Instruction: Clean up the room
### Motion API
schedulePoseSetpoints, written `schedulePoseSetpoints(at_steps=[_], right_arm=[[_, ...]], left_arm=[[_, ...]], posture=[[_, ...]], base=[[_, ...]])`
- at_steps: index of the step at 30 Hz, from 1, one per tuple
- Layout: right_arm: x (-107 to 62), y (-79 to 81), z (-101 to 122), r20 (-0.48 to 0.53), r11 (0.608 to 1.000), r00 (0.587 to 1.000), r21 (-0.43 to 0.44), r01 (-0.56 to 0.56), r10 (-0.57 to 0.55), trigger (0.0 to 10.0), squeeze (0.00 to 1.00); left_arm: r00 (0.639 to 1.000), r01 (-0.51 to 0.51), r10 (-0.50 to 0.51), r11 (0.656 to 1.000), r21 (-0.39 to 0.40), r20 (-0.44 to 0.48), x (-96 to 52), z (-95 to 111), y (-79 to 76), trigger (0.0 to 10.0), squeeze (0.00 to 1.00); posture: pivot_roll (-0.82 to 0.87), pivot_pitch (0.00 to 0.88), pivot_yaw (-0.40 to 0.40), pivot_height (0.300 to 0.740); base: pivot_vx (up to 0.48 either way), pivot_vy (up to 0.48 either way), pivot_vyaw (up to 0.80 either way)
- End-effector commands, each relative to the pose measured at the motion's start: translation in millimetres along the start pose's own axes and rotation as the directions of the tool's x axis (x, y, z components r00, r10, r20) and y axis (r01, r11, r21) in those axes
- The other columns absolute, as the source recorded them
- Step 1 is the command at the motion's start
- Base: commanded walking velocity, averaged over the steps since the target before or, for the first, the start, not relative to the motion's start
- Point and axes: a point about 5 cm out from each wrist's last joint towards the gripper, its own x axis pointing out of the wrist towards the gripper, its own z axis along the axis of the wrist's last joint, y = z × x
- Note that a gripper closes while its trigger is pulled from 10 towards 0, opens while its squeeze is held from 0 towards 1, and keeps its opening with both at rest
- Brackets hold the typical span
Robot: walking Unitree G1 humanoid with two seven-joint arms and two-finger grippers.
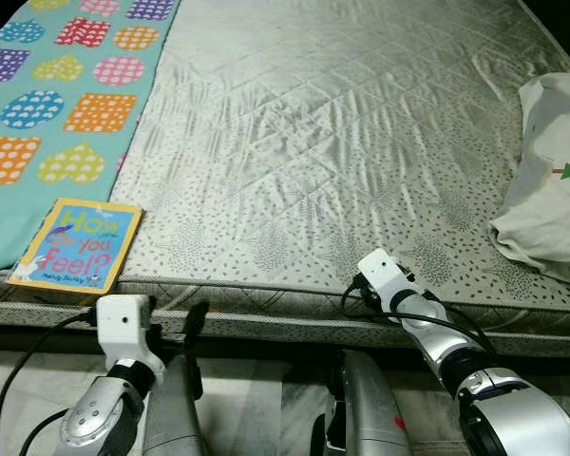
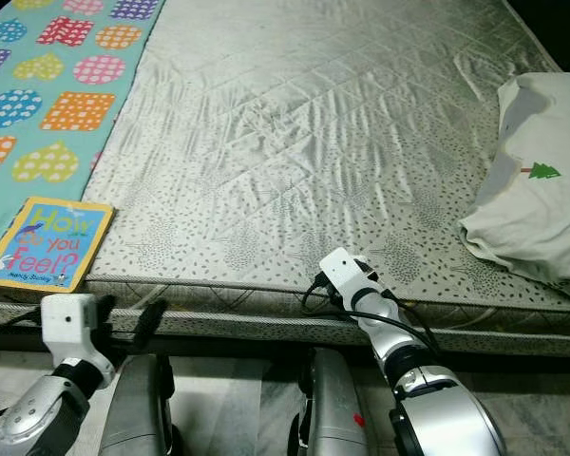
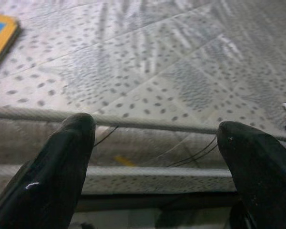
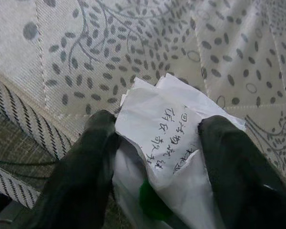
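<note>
Paper (image 4: 164, 138) clamped in right gripper (image 4: 157, 162) jaws at mattress (image 1: 342, 142) edge; left gripper (image 3: 157, 157) jaws apart.

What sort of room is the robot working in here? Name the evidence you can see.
Most likely a bedroom: a bare quilted mattress fills the scene, with a pillow, a heart-patterned sheet and a children's book lying on it.
</note>
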Motion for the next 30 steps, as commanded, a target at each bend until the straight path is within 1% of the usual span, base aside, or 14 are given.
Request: schedulePoseSetpoints(at_steps=[1, 6, 12, 14, 19, 22, 23, 25, 27, 30], right_arm=[[-4.5, 0.8, -23, -0.095, 1.0, 0.995, -0.006, -0.004, 0.004, 0.0, 0.0], [-4.6, 1.7, -25, -0.115, 1.0, 0.993, -0.011, -0.014, 0.013, 0.0, 0.0], [-4.4, 0.5, -24, -0.119, 1.0, 0.993, -0.01, -0.011, 0.01, 0.0, 0.0], [-4.3, -1.6, -24, -0.118, 1.0, 0.993, 0.001, 0.003, -0.003, 0.0, 0.0], [-4.0, -4.7, -21, -0.108, 0.999, 0.994, 0.029, 0.026, -0.022, 0.0, 0.0], [-2.9, -8.4, -15, -0.071, 0.991, 0.996, 0.117, 0.058, -0.05, 0.0, 0.0], [-2.9, -8.4, -15, -0.071, 0.991, 0.996, 0.117, 0.058, -0.05, 0.0, 0.0], [-2.2, -13.8, -8, -0.033, 0.973, 0.996, 0.216, 0.088, -0.082, 0.0, 0.0], [-2.3, -19.4, -2, 0.016, 0.949, 0.993, 0.295, 0.109, -0.119, 0.0, 0.0], [-2.9, -21.2, 2, 0.053, 0.939, 0.989, 0.326, 0.113, -0.138, 0.0, 0.0]], left_arm=[[1.0, 0.012, -0.012, 1.0, 0.007, -0.021, -0.7, -3, -0.3, 10.0, 0.0], [1.0, 0.015, -0.015, 1.0, 0.008, -0.017, 3.6, -2, 0.4, 10.0, 0.0], [1.0, 0.011, -0.011, 1.0, 0.013, -0.011, 5.1, -2, 2.1, 10.0, 0.0], [1.0, 0.008, -0.007, 1.0, 0.015, -0.006, 7.0, -3, 3.2, 10.0, 0.0], [1.0, 0.006, -0.006, 1.0, 0.012, 0.008, 11.7, -2, 3.2, 10.0, 0.0], [1.0, 0.007, -0.008, 1.0, 0.011, 0.011, 13.8, -3, 2.2, 10.0, 0.0], [1.0, 0.007, -0.008, 1.0, 0.011, 0.011, 13.8, -3, 2.2, 10.0, 0.0], [1.0, 0.01, -0.01, 1.0, 0.019, 0.015, 15.1, -4, 2.1, 10.0, 0.0], [1.0, 0.011, -0.011, 1.0, 0.022, 0.021, 17.1, -4, 2.5, 10.0, 0.0], [1.0, 0.015, -0.016, 1.0, 0.022, 0.024, 18.6, -4, 1.1, 10.0, 0.0]], posture=[[0.13, 0.209, -0.075, 0.565], [0.12, 0.201, -0.079, 0.565], [0.12, 0.18, -0.077, 0.565], [0.12, 0.145, -0.077, 0.565], [0.12, 0.119, -0.083, 0.565], [0.11, 0.102, -0.083, 0.565], [0.11, 0.102, -0.083, 0.565], [0.11, 0.092, -0.085, 0.565], [0.1, 0.086, -0.085, 0.565], [0.1, 0.081, -0.086, 0.565]], base=[[0.0, 0.0, 0.0], [0.0, 0.0, 0.0], [0.0, 0.0, 0.0], [0.0, 0.0, 0.0], [0.0, 0.0, 0.0], [0.0, 0.0, 0.0], [0.0, 0.0, 0.0], [0.0, 0.0, 0.0], [0.0, 0.0, 0.0], [0.0, 0.0, 0.0]])
